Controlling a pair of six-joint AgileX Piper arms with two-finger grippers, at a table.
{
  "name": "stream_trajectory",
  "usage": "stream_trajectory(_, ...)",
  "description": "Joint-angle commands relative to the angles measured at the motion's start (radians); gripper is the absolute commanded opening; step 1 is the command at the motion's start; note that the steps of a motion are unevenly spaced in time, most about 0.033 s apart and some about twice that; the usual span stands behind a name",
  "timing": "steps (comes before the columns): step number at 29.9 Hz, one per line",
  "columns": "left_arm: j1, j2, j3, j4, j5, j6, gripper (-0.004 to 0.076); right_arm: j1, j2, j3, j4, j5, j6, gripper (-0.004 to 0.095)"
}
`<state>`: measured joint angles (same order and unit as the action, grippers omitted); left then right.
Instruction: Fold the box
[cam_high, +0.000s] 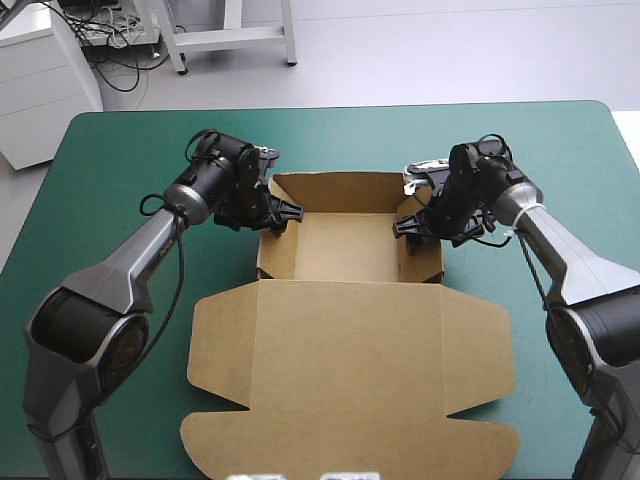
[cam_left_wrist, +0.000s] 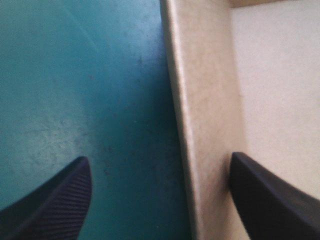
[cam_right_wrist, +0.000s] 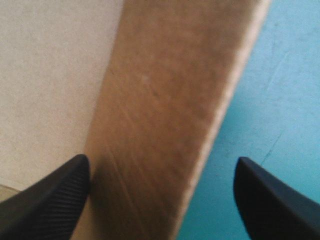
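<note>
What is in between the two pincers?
The open tray of the box, its floor bare, seen in the high view. The left pincer and right pincer each stand open astride a side wall.

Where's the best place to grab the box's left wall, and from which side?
Its top edge, from above: the left wall stands upright and thin. The open left gripper straddles it, one of its fingers inside the box, one over the teal-green cover.

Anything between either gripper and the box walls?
Nothing visible. The left gripper is open astride the left side wall of the box, one of its fingers over the teal-green cover, the other inside. The right gripper is open astride the right side wall likewise.
</note>
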<state>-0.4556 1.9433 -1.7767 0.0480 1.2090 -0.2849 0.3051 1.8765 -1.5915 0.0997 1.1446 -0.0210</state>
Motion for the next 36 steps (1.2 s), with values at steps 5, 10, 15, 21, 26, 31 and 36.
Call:
stream_trajectory(5, 0.007, -0.168, -0.039, 0.050, 0.011, 0.037, 0.0667, -0.003, -0.133, -0.078, -0.001, 0.028, -0.011, 0.0910)
stream_trajectory(10, 0.007, -0.240, -0.039, 0.044, 0.078, 0.071, 0.0667, -0.003, -0.205, -0.118, -0.001, 0.080, -0.015, 0.0909)
stream_trajectory(15, 0.007, -0.355, -0.039, 0.013, 0.089, 0.179, 0.0667, -0.003, -0.286, -0.131, -0.001, 0.097, -0.018, 0.0910)
stream_trajectory(21, 0.007, -0.530, -0.039, 0.002, 0.089, 0.285, 0.0630, -0.003, -0.352, -0.131, -0.008, 0.100, -0.014, 0.0904)
stream_trajectory(26, 0.007, -0.690, 0.025, 0.016, 0.089, 0.351, 0.0433, -0.003, -0.351, -0.131, 0.002, 0.100, -0.011, 0.0901)
stream_trajectory(31, 0.007, -0.860, 0.212, 0.042, 0.089, 0.370, 0.0076, -0.003, -0.322, -0.129, -0.009, 0.094, -0.011, 0.0901)
stream_trajectory(36, 0.007, -1.044, 0.463, 0.079, 0.089, 0.375, -0.0027, -0.003, -0.274, -0.129, -0.009, 0.088, -0.011, 0.0900)
